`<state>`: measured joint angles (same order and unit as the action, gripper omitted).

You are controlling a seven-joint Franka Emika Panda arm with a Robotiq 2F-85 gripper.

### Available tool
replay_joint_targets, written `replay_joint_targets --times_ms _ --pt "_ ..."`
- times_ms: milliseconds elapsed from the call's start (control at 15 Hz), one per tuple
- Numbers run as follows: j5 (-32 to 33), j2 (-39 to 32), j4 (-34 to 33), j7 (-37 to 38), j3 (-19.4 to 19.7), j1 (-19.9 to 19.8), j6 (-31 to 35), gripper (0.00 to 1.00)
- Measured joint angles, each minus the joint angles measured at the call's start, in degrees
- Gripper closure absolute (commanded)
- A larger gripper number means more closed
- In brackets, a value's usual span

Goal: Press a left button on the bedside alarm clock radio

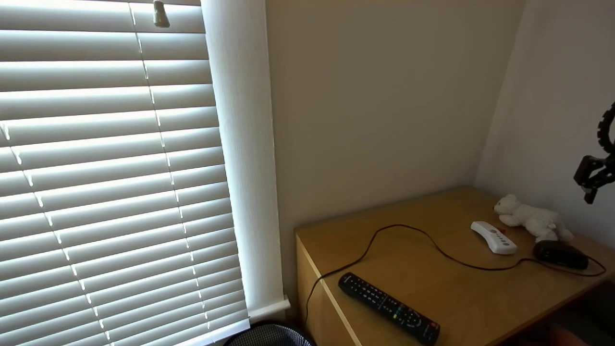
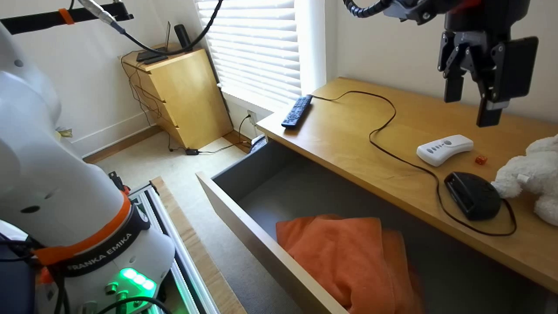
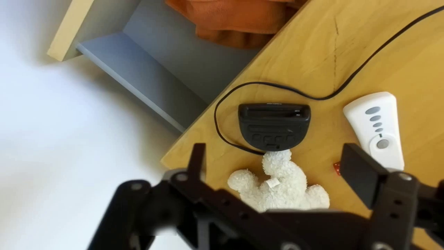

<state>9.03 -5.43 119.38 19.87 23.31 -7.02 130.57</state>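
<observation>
The black alarm clock radio lies on the wooden dresser top in both exterior views (image 1: 560,254) (image 2: 474,197). In the wrist view the clock radio (image 3: 274,121) is at the centre, its curved side with a row of small buttons facing the gripper. The leftmost button (image 3: 256,137) shows there. A thin dark cord (image 3: 258,83) loops beside it. My gripper is open and empty, well above the dresser top, in the second exterior view (image 1: 587,183) (image 2: 471,107). In the wrist view the fingers (image 3: 279,166) are wide apart, short of the clock.
A white plush bear (image 3: 277,187) touches the clock's curved side. A white remote-like gadget (image 2: 444,149) and a red die (image 2: 481,160) lie nearby. A long black remote (image 1: 389,307) is farther off. An open drawer (image 2: 270,261) with orange cloth (image 2: 335,257) juts out below.
</observation>
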Motion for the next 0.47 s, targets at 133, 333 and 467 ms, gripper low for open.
replay_joint_targets --times_ms 133,333,467 --pt "1.5 2.1 0.7 -1.5 -1.3 -1.1 -2.2 0.00" --pt "1.7 4.6 2.2 -7.0 -2.6 -2.5 -3.9 0.00" --pt "1.7 5.2 2.7 -7.9 -2.8 -2.8 -3.9 0.00"
